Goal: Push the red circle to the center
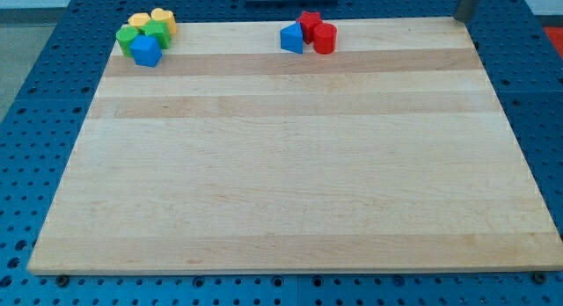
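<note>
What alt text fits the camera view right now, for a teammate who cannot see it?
The red circle sits at the wooden board's top edge, touching a red block and a blue triangle. Yellow, green and blue blocks cluster at the top-left corner. My tip is at the top-right corner, away from all blocks.

Red circle (325, 39), blue triangle (291, 39), pale striped wooden board (290, 165).
</note>
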Robot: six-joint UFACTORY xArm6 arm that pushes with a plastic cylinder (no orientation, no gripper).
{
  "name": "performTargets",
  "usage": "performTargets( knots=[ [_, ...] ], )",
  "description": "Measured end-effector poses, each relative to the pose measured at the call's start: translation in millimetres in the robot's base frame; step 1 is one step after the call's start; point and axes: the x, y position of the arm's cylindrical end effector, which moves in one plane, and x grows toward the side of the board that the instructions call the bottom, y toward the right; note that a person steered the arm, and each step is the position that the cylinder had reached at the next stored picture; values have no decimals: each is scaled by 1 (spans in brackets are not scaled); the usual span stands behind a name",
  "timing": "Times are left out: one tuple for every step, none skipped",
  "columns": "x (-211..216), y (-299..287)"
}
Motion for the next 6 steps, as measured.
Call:
performTargets(
  knots=[
    [0, 0],
    [13, -1],
    [61, -26],
    [75, -66],
    [48, -126],
    [26, -194]
  ],
)
